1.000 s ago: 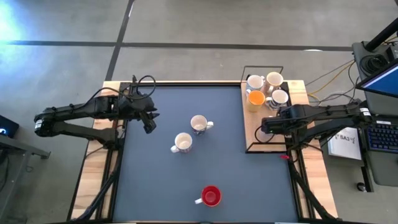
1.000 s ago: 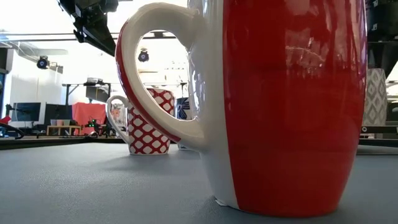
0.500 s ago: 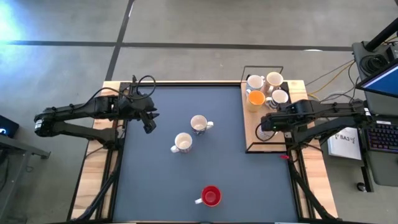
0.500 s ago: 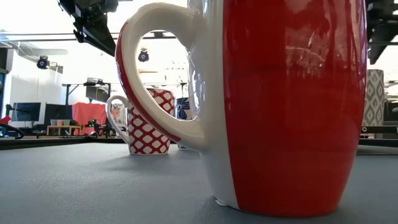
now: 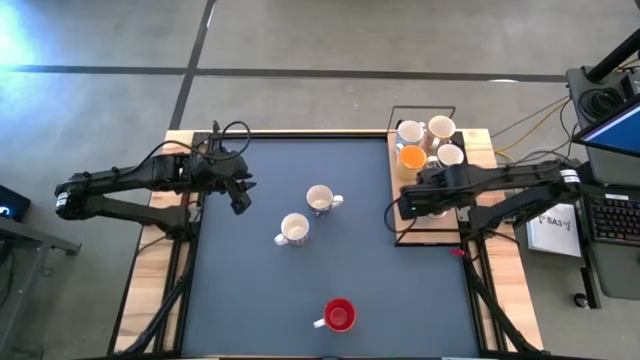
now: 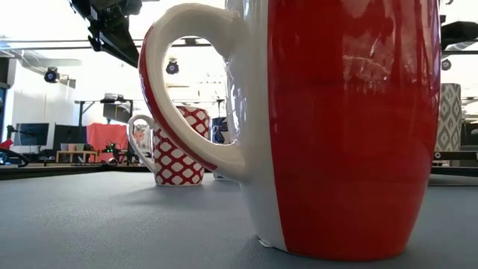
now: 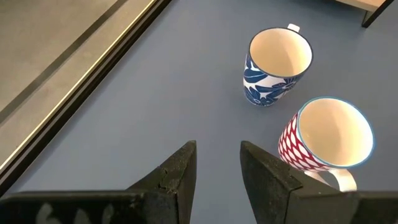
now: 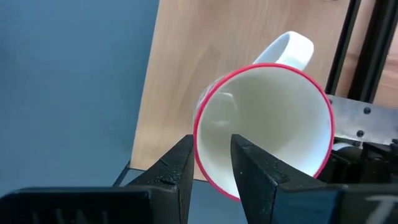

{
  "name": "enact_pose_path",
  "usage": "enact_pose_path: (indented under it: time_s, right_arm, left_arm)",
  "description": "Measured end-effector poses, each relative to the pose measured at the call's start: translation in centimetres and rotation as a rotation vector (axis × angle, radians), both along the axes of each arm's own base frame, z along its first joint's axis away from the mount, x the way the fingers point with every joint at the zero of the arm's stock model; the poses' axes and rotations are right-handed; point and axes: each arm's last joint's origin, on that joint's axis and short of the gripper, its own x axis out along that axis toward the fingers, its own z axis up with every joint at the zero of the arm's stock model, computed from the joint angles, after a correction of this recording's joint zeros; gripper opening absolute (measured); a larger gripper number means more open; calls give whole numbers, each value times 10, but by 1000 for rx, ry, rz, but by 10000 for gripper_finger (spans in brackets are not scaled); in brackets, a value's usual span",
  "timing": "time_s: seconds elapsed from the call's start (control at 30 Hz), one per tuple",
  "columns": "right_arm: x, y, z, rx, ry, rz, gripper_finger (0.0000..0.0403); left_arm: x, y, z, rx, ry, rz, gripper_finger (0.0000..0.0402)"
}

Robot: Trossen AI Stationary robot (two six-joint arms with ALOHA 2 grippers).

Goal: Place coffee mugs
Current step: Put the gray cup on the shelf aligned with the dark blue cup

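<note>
Three coffee mugs stand on the dark table: a red mug point(image 5: 340, 315) point(image 6: 336, 127) near the front, a red-checked one point(image 5: 294, 229) point(image 7: 323, 137) and a blue-flowered one point(image 5: 320, 199) point(image 7: 273, 65) at the middle. An orange mug point(image 5: 412, 157) and three white ones stand on the wooden tray point(image 5: 440, 232). A red-rimmed mug point(image 8: 267, 124) sits by the tray's near edge. My right gripper point(image 5: 404, 207) point(image 8: 212, 148) hangs open just above its rim, one finger over the hollow and one outside. My left gripper point(image 5: 241, 203) point(image 7: 217, 149) waits open at the table's left.
A black wire rack frame point(image 5: 397, 240) point(image 8: 357, 43) surrounds the tray at the table's right. Cables, a laptop and a keyboard lie beyond the right edge. Bare dark table surface point(image 5: 250, 290) spreads between the three mugs and the left arm.
My right gripper has moved over the tray toward the table's left edge and a little upward, and its wrist has rolled. The mugs on the table and my left arm have kept still.
</note>
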Motion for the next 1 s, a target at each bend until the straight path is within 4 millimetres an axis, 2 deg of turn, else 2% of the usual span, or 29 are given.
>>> enact_pose_path:
  time_s: [0.4, 0.7, 1.0]
  right_arm:
    - [8, 0, -11, -2, 43, 5, 91]
    - [8, 0, -21, 6, 74, 7, 58]
    - [7, -6, -22, 2, 85, 28, 27]
  left_arm:
    - [0, 0, 0, 0, 0, 0, 107]
    - [0, 0, 0, 2, 2, -3, 107]
    - [0, 0, 0, 2, 3, -3, 107]
